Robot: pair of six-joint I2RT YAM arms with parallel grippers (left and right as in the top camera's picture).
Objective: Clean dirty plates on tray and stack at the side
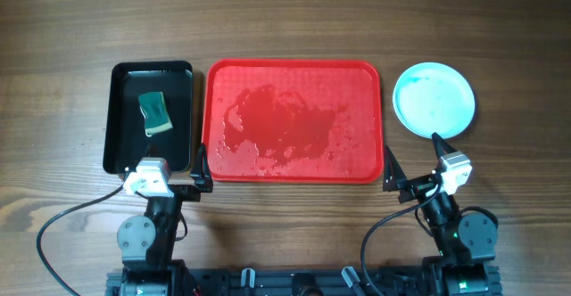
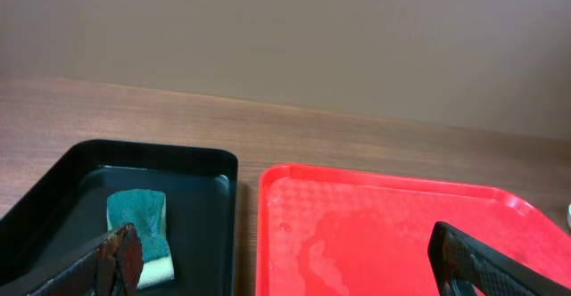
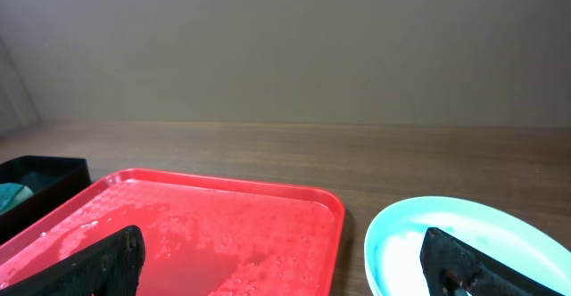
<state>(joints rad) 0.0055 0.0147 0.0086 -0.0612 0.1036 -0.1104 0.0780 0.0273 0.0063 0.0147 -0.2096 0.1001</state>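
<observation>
The red tray [image 1: 292, 82] lies in the middle, wet and with no plates on it; it also shows in the left wrist view [image 2: 375, 216] and the right wrist view [image 3: 223, 225]. A pale aqua plate [image 1: 434, 100] sits on the table right of the tray, its face whitish and wet, with no green smear visible [image 3: 401, 234]. I cannot tell whether other plates lie under it. My left gripper [image 1: 169, 169] [image 2: 285, 265] is open and empty at the near edge between the black and red trays. My right gripper [image 1: 415, 160] [image 3: 285, 260] is open and empty, between the tray's near right corner and the plate.
A black tray [image 1: 125, 91] [image 2: 205, 207] stands left of the red tray and holds a green sponge [image 1: 155, 112] [image 2: 138, 220]. Only a narrow strip of wooden table separates the two trays. Both arm bases stand at the near table edge.
</observation>
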